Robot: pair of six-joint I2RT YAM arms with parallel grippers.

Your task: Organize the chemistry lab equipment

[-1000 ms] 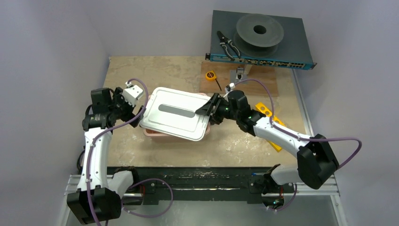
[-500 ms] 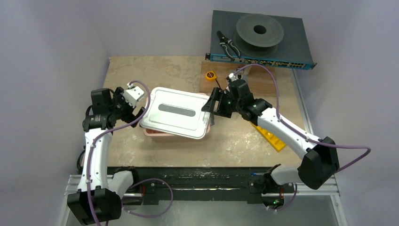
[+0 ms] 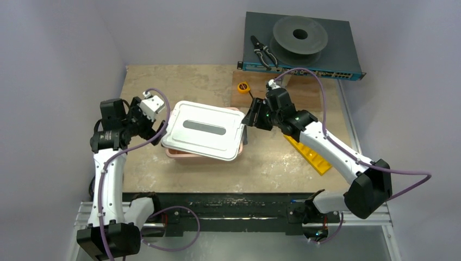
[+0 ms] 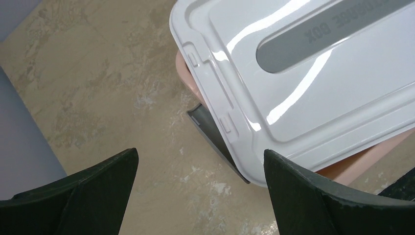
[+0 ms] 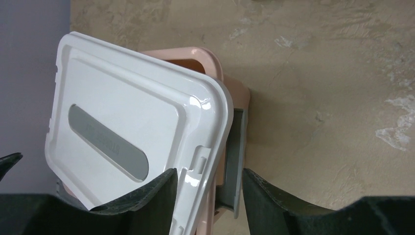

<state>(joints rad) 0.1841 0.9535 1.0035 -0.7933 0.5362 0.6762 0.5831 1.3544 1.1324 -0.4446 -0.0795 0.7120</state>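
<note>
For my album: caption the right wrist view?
Black right gripper over the edge of a white plastic lid askew on a pink box.

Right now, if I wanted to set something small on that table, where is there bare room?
The widest bare patch is the back left of the table, behind the white lid. A strip runs along the near edge, in front of the pink box. The right is crowded: right claw beside the lid, yellow rack, tape measure.

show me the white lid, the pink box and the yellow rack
white lid (image 3: 201, 140): top external view, flat top panel
pink box (image 5: 211, 55): right wrist view, exposed rim corner
yellow rack (image 3: 318, 161): top external view, near end
</note>
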